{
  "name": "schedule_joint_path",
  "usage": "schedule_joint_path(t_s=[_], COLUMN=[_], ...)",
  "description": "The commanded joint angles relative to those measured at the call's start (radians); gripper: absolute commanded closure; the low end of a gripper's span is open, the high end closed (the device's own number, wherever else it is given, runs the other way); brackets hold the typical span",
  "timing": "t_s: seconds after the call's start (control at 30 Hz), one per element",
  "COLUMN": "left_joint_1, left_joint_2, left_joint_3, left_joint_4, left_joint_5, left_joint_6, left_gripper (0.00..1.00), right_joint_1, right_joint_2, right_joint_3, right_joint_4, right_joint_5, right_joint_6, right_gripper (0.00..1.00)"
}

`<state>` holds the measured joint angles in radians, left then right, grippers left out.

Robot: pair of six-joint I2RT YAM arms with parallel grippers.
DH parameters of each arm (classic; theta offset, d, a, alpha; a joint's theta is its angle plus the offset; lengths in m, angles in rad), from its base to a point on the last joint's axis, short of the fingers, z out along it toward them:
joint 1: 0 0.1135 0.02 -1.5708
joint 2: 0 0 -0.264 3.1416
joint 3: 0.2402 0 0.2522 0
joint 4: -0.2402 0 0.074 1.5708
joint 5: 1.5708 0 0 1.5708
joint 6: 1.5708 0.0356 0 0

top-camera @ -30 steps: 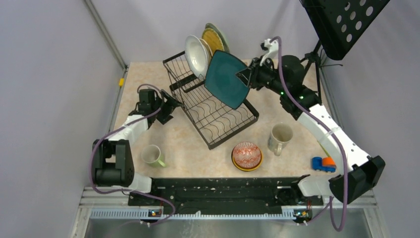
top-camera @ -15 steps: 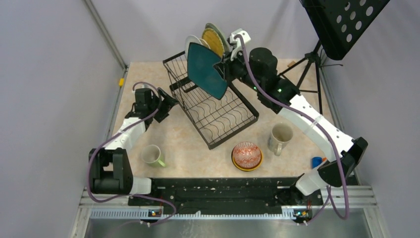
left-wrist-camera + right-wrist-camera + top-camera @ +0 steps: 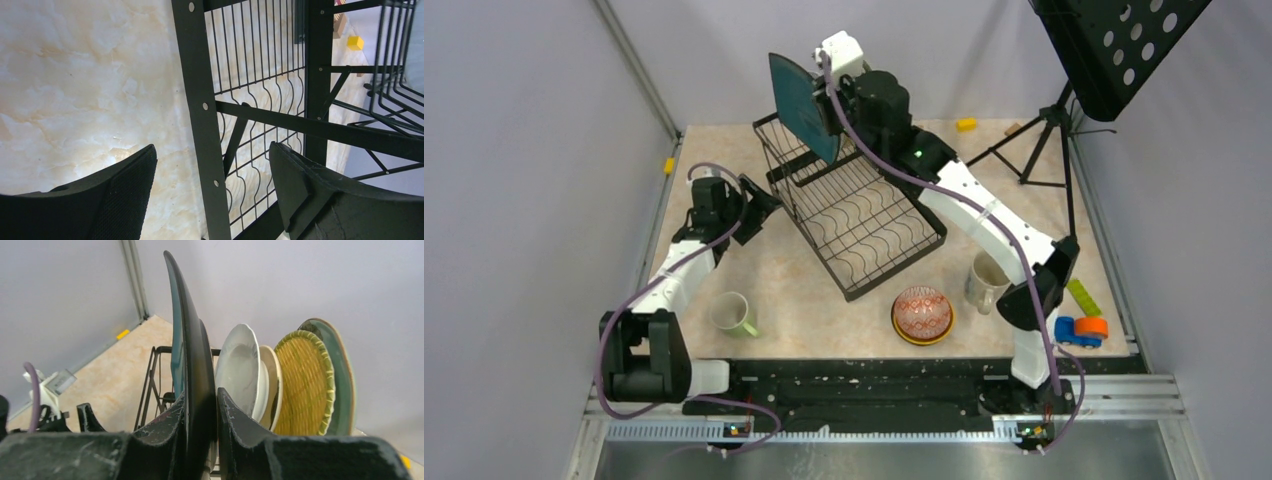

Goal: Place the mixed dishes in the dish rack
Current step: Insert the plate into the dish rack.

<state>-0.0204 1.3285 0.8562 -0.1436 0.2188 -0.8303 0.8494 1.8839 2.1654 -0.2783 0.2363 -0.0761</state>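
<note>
My right gripper (image 3: 201,400) is shut on the rim of a dark teal plate (image 3: 192,340), holding it upright over the back of the black wire dish rack (image 3: 854,215). Just right of it stand a white plate (image 3: 242,367), a cream plate (image 3: 272,385), a yellow woven one (image 3: 302,385) and a pale teal one (image 3: 345,385). My left gripper (image 3: 212,150) is open, its fingers just left of the rack. A light-green mug (image 3: 732,313), a cream mug (image 3: 986,280) and a red-patterned bowl (image 3: 922,312) sit on the table.
A black music stand (image 3: 1114,50) on a tripod (image 3: 1034,150) stands at the back right. A blue toy car (image 3: 1076,330) and a green block (image 3: 1084,297) lie at the right edge, and a yellow block (image 3: 966,124) behind the rack.
My right arm has swung the dark teal plate left and back, turning it from tilted over the rack's right side to upright beside the standing plates. The left gripper has risen and drawn slightly back from the rack.
</note>
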Motion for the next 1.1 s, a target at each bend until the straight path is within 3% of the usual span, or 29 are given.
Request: schedule_joint_path(t_s=[0.0,0.17,0.43,1.07], left_joint_1=[0.009,0.011,0.013,0.014], left_joint_2=[-0.046,-0.042,-0.038,-0.040], left_joint_3=[0.007,0.011,0.011,0.005], left_joint_4=[0.004,0.008,0.019,0.024], left_joint_5=[-0.004,0.014,0.024,0.039], left_joint_6=[0.027,0.025,0.020,0.019], left_gripper=[0.14,0.14,0.14,0.14], right_joint_1=[0.028,0.030,0.040,0.043], right_joint_2=[0.020,0.086,0.115,0.227], right_joint_3=[0.139,0.222,0.218,0.225], right_joint_4=[0.149,0.123,0.174,0.175], right_joint_5=[0.082,0.094,0.192,0.213], right_joint_6=[-0.047,-0.050,-0.061,-0.006], right_gripper=[1.00,1.00,1.00,1.00])
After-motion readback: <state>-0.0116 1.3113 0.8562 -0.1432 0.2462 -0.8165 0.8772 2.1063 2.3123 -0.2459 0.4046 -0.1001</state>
